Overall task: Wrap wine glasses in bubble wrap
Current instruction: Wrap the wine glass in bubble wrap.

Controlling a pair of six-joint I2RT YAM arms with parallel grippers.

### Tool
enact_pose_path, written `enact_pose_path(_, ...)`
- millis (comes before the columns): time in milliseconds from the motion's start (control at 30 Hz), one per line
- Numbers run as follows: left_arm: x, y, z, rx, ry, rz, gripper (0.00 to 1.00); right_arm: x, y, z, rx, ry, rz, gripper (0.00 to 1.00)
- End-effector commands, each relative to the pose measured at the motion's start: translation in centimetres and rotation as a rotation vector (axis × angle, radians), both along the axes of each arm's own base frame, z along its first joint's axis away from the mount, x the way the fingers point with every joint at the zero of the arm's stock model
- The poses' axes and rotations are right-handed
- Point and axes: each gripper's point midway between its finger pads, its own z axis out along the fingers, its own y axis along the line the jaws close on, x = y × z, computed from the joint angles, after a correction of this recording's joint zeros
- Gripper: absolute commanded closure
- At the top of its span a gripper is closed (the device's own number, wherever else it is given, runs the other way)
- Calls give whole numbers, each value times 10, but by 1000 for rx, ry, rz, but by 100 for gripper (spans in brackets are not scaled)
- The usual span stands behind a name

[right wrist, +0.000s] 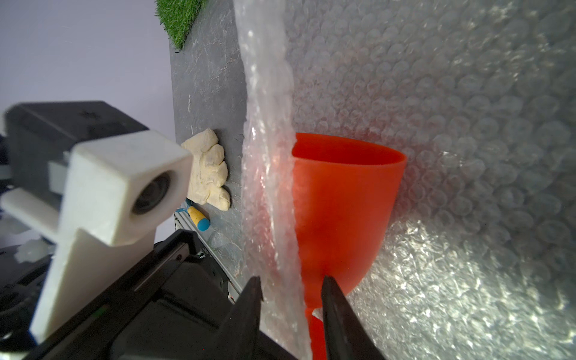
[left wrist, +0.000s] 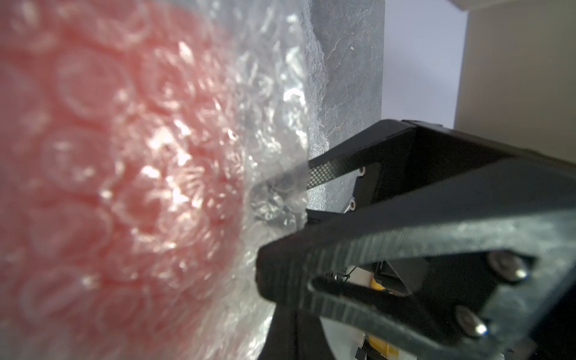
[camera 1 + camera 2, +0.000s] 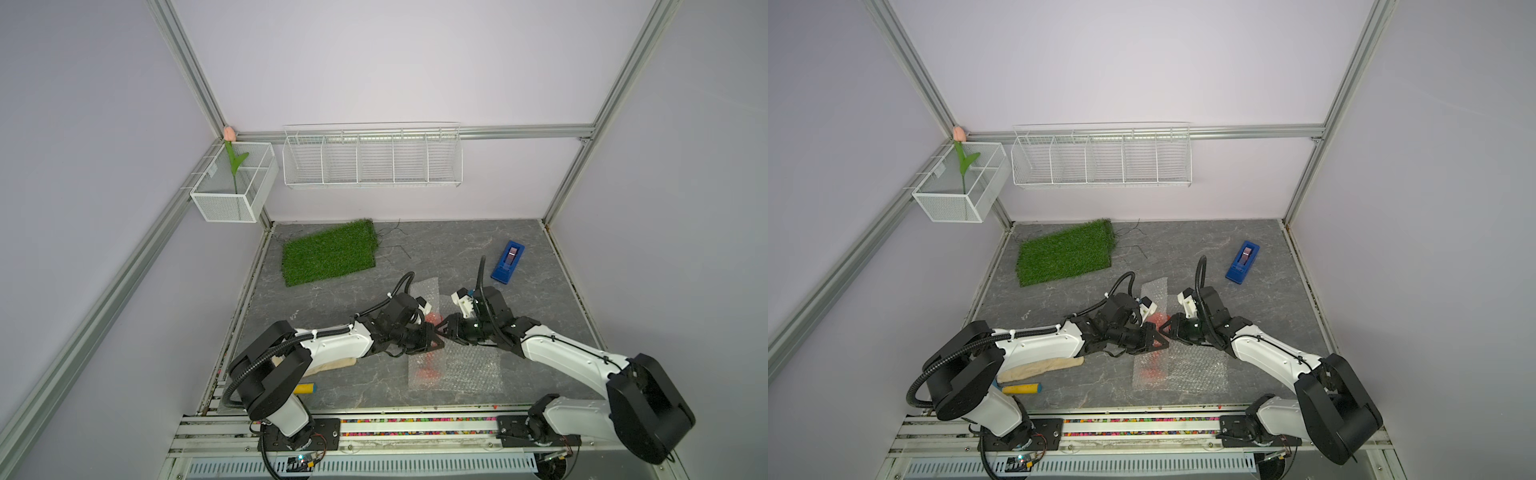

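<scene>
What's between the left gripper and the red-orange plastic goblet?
Clear bubble wrap, pinched by the left gripper; the left wrist view shows the goblet pink through it.

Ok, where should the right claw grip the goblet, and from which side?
Probably the stem, from the uncovered side: it is the thinnest part of the goblet, a fold of the wrap hides the other side, and the open right claw straddles it.

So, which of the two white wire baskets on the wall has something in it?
The small box-shaped mesh basket in the corner: a pink artificial tulip stands in it. The long divided wire rack shows nothing inside.
</scene>
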Motion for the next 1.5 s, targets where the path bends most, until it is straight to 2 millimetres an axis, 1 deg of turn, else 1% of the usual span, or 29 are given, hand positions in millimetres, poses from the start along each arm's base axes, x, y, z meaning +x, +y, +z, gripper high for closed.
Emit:
enact_pose_path(0, 3, -10, 9, -29, -3, 1, 100, -2, -2, 7, -18, -28, 16, 68)
enact_pose_path(100, 3, -11, 11, -32, -7, 0, 100, -3, -6, 7, -47, -37, 17, 73)
enact_pose_path(233, 5, -10, 9, -14, -13, 5, 100, -5, -10, 5, -74, -39, 18, 79)
enact_pose_path(433, 6, -13, 19, -38, -26, -4, 100, -5, -9, 0, -76, -35, 28, 91)
enact_pose_path(467, 6, -13, 22, -42, -30, -5, 99, -5, -8, -1, -76, -35, 28, 93)
enact_pose_path(567, 7, -12, 27, -34, -44, -7, 83, -4, -11, -3, -89, -36, 22, 93)
enact_pose_path(633, 8, -10, 36, -23, -71, -9, 73, -4, -14, -4, -108, -37, 14, 93)
enact_pose_path(733, 14, -2, 55, 1, -148, 6, 55, -7, -23, -9, -153, -39, 3, 93)
enact_pose_path(833, 26, 12, 70, 39, -235, 47, 35, -9, -33, -14, -201, -47, -16, 93)
enact_pose_path(900, 36, 25, 72, 75, -278, 90, 22, -10, -38, -18, -220, -52, -27, 93)
enact_pose_path(967, 47, 37, 69, 98, -300, 129, 13, -11, -42, -22, -236, -52, -37, 93)
enact_pose_path(1067, 63, 51, 62, 126, -319, 180, 7, -10, -45, -28, -254, -50, -47, 93)
enact_pose_path(1133, 70, 60, 55, 170, -341, 209, 7, -9, -46, -33, -263, -46, -51, 93)
enact_pose_path(1200, 76, 70, 55, 212, -373, 243, 8, -10, -46, -37, -269, -35, -51, 93)
enact_pose_path(1267, 77, 71, 54, 198, -392, 252, 8, -10, -46, -41, -269, -26, -56, 93)
enact_pose_path(1333, 76, 69, 49, 194, -394, 238, 7, -9, -44, -43, -254, -26, -65, 93)
enact_pose_path(1467, 71, 64, 26, 206, -349, 201, 6, -6, -43, -47, -249, -24, -75, 93)
